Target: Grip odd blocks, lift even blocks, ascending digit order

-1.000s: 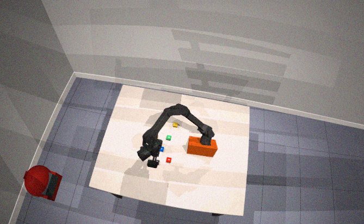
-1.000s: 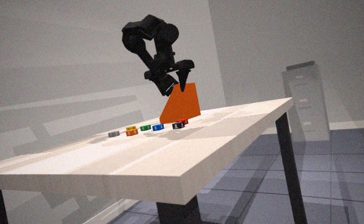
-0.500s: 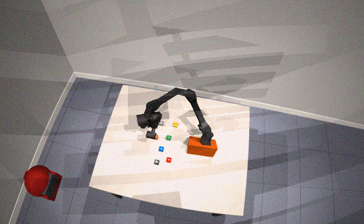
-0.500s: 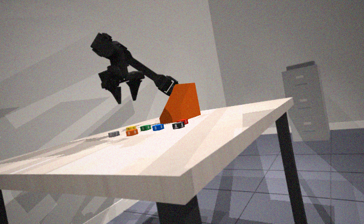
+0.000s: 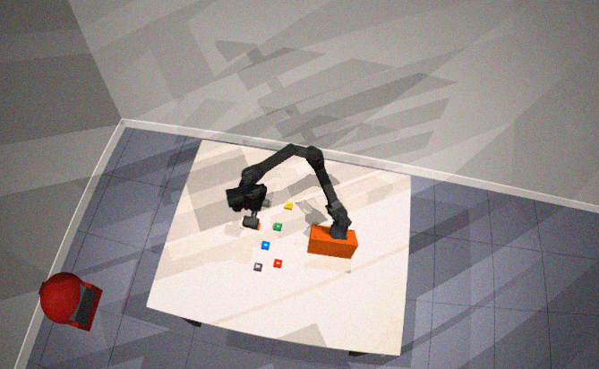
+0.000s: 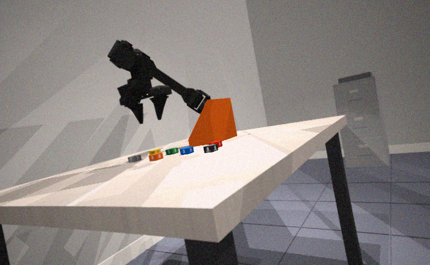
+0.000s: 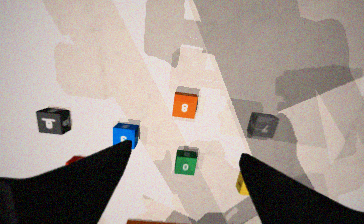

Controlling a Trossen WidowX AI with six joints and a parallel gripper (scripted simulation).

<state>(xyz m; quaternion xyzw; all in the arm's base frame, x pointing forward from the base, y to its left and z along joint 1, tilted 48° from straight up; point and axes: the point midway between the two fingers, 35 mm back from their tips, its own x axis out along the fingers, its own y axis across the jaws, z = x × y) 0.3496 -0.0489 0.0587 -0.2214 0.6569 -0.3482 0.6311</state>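
My gripper (image 6: pixel 150 121) (image 7: pixel 187 152) is open and empty, high above the table. An orange block (image 6: pixel 155 156) (image 7: pixel 185 106) shows 8; a green block (image 5: pixel 278 227) (image 6: pixel 171 150) (image 7: pixel 186 162) shows 0. A blue block (image 5: pixel 265 244) (image 6: pixel 186 150) (image 7: pixel 125 131) is partly behind a fingertip in the wrist view. A black block (image 5: pixel 258 266) (image 6: pixel 210 148) (image 7: pixel 53 121) has a barred digit. A grey block (image 5: pixel 266 202) (image 6: pixel 134 158) (image 7: pixel 262 125) lies in shadow, its digit unclear. A yellow block (image 5: pixel 288 205) (image 7: pixel 242 184) and red block (image 5: pixel 278 263) (image 7: pixel 76 158) are mostly hidden in the wrist view.
The blocks stand apart on the pale table (image 5: pixel 361 297) (image 6: pixel 177 184). The arm's orange base (image 5: pixel 331 247) (image 6: pixel 215 123) stands beside them. Shadows cross the table. A red chair (image 5: pixel 65 297) and a grey cabinet (image 6: pixel 361 118) stand off the table.
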